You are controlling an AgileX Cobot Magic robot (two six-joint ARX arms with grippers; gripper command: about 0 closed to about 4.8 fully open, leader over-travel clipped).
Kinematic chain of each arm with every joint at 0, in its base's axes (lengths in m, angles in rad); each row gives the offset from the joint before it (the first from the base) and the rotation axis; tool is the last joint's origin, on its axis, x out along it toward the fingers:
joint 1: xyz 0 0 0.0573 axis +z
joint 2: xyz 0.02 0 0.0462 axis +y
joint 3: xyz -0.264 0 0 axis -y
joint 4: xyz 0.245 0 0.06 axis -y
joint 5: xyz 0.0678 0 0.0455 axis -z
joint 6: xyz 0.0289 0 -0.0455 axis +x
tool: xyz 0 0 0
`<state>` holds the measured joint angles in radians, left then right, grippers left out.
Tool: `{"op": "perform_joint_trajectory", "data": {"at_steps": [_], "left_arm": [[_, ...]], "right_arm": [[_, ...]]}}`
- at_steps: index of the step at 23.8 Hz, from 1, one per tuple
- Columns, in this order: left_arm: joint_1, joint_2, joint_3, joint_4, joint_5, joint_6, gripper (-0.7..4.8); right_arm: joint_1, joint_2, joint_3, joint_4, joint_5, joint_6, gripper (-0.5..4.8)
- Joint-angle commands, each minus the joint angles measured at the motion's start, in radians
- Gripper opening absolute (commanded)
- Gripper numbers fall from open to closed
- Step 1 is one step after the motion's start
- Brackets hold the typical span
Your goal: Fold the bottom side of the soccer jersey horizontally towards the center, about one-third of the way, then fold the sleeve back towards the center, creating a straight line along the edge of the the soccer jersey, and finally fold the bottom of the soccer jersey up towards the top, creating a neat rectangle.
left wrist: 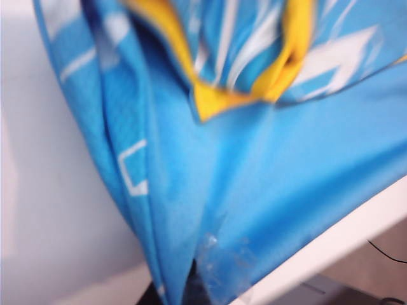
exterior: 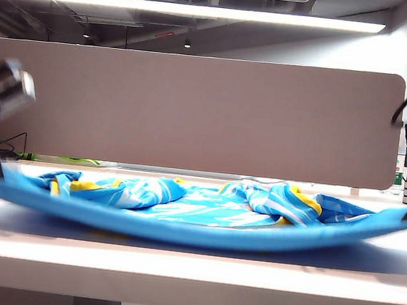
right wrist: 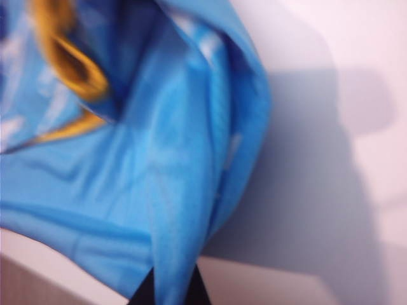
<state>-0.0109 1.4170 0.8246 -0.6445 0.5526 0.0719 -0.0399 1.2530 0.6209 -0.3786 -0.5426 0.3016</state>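
The soccer jersey spans the white table across the frame's lower middle, its near edge lifted taut. The left gripper at far left and right gripper at far right each pinch a corner, probably to carry that edge over evenly.

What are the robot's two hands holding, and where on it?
Both hold the soccer jersey: left gripper and right gripper each pinch one end of its near blue edge, lifted off the table.
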Motion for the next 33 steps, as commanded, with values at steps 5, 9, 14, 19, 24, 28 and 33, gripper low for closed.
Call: {"op": "perform_joint_trajectory", "data": {"at_steps": [5, 9, 14, 19, 24, 28, 33], "left_arm": [[-0.001, -0.326, -0.019, -0.263, -0.062, -0.002, -0.06], [-0.001, -0.544, -0.019, -0.372, -0.067, -0.025, -0.06], [-0.001, -0.614, -0.018, -0.267, -0.13, -0.072, -0.06], [-0.001, -0.468, -0.014, 0.035, -0.126, -0.134, -0.06], [0.0, -0.236, 0.053, 0.288, -0.122, -0.163, -0.06], [-0.001, -0.028, 0.19, 0.376, -0.097, -0.162, -0.06], [-0.001, 0.253, 0.41, 0.463, -0.097, -0.161, -0.06]], "right_arm": [[0.013, -0.305, 0.004, -0.279, -0.002, -0.035, -0.05], [0.031, -0.515, 0.004, -0.387, 0.006, -0.021, -0.05], [0.033, -0.551, 0.005, -0.245, 0.023, 0.075, -0.05], [0.033, -0.357, 0.051, -0.008, 0.021, 0.118, -0.05], [0.033, -0.075, 0.193, 0.12, 0.02, 0.114, -0.05], [0.033, 0.148, 0.352, 0.164, 0.008, 0.098, -0.05], [0.037, 0.447, 0.607, 0.185, -0.019, 0.069, 0.03]]}}
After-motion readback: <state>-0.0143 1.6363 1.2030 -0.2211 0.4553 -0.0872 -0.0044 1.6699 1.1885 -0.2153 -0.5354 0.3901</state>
